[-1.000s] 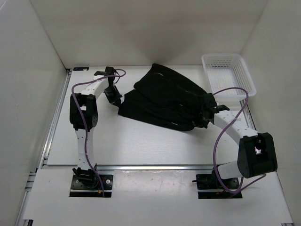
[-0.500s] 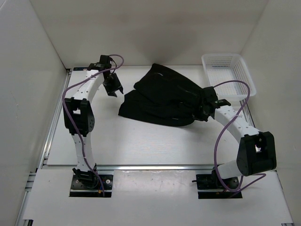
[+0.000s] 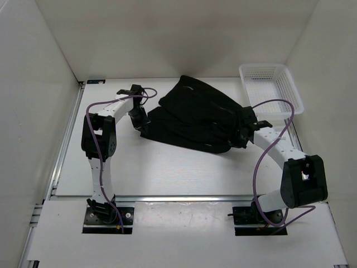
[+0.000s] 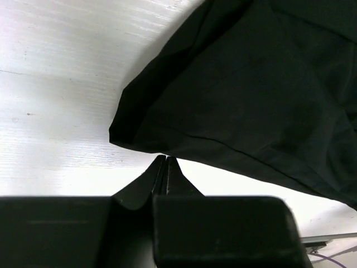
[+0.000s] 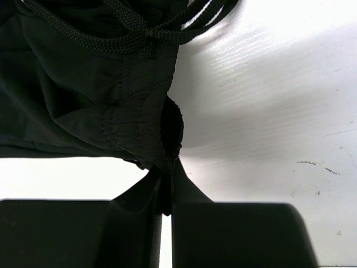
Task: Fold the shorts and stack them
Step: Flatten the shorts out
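Note:
The black shorts (image 3: 198,117) lie spread and rumpled across the back middle of the table. My left gripper (image 3: 139,119) is shut at their left corner. In the left wrist view its closed tips (image 4: 166,158) touch the lower hem of the shorts (image 4: 245,95), and no fabric shows between the fingers. My right gripper (image 3: 243,134) is shut on the shorts' right end. The right wrist view shows a bunched fold of the stitched waistband (image 5: 139,111) pinched in the gripper (image 5: 169,163), with the black drawstring (image 5: 139,30) looped just above.
A white plastic mesh basket (image 3: 271,87) stands at the back right corner, just beyond the right arm. White walls close in the table on the left, back and right. A metal rail (image 3: 67,139) runs along the left edge.
The left gripper rose and opened toward the back left, then came down again and shut at the shorts' left corner. The right gripper kept its hold and barely moved.

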You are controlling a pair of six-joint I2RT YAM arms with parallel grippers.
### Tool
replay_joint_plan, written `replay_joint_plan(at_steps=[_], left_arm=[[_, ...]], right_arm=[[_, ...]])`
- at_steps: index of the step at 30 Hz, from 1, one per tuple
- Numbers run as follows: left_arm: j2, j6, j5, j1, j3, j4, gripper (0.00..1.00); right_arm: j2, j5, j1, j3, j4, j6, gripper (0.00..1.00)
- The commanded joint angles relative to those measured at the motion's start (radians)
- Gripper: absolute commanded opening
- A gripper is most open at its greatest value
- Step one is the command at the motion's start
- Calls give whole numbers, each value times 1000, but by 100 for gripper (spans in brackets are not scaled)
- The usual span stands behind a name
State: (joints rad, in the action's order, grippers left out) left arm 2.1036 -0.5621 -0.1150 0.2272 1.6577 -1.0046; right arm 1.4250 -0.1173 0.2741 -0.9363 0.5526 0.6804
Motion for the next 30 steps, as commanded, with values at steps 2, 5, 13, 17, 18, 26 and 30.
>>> replay_joint_plan(at_steps=[2,5,13,17,18,26,30], left_arm=[[-45,-1,17,0,36,23,10],[-54,-15,101,0,36,-14,34],[-2,-24,138,0,62,-14,75],[30,-15,103,9,83,4,58],[30,-15,91,9,83,4,56],[61,16,60,9,93,14,50],[61,16,60,9,93,14,22]], right_arm=[[-17,5,-7,14,0,-10,0],[-17,5,-7,14,0,-10,0],[-17,15,-7,24,-10,-19,0],[-17,15,-7,24,-10,-19,0],[-17,15,-7,24,-10,-19,0],[-26,15,-7,34,-10,-19,0],[-35,15,-7,34,-10,-10,0]])
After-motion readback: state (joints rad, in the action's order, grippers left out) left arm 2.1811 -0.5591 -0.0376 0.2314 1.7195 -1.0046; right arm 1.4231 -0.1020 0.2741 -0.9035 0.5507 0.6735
